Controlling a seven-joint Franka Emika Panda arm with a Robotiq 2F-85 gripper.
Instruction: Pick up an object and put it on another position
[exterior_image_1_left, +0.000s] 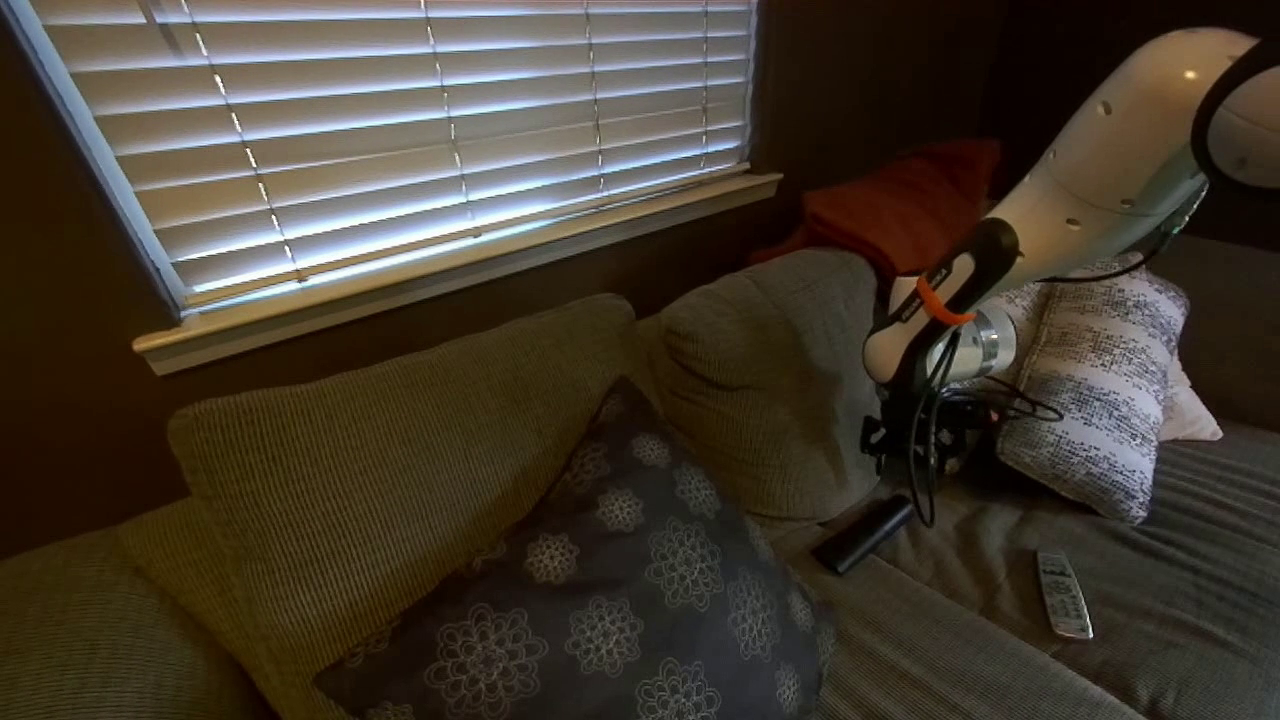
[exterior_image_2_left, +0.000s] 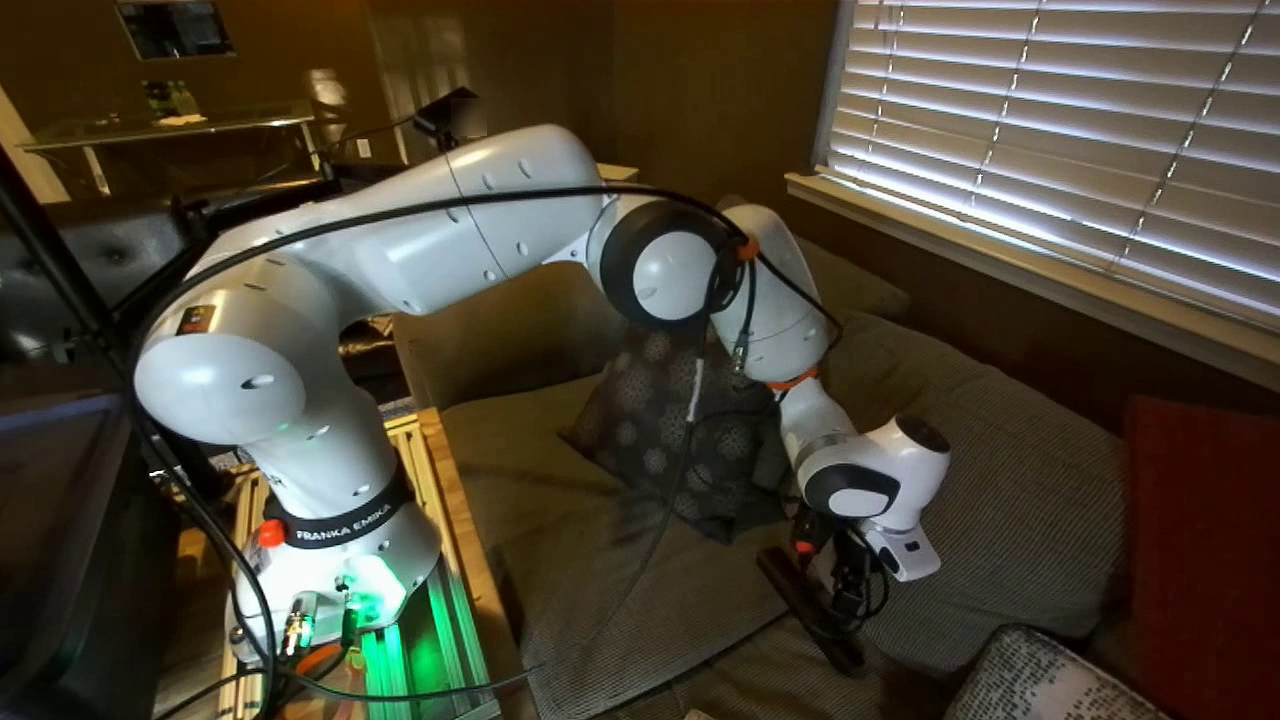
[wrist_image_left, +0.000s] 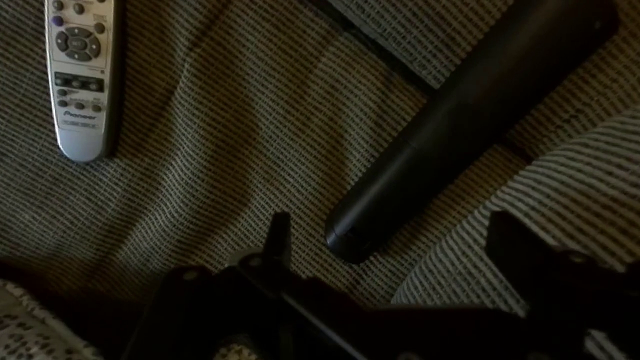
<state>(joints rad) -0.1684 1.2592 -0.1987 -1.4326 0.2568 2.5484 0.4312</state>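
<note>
Silver remote (wrist_image_left: 77, 75) lies flat on the sofa seat (exterior_image_1_left: 990, 580), buttons up, held by nothing, well out from the back edge. Should be a fair pick: slim, loose, room both sides.

Black-and-white pillow (wrist_image_left: 35, 335), lower left in the wrist view, leans near the seat's back corner, probably just decor.

Gripper (wrist_image_left: 390, 225): fingers (wrist_image_left: 279, 240) spread wide, pointing down near the back edge, no load. I read it as pre-grasp, pick not done.

Black remote (wrist_image_left: 470, 125) sits askew across the seat seam (wrist_image_left: 380, 50), just off the back edge. Its end shows between the fingers in the wrist view but looks to rest on fabric below, not gripped.

Tan cushion (exterior_image_1_left: 770, 390), a slice at the wrist view's right, stands along the back edge. Likely the drop spot; rounded top, remote could slide.

Hard to see: silver remote's upper end is cut off in the wrist view. Pale sliver (exterior_image_2_left: 697, 715) at the bottom of an exterior view may be it, unsure. Gripper is dark against dark in both exterior views. Black remote's buttons don't show. Finger height over seat: unclear.
</note>
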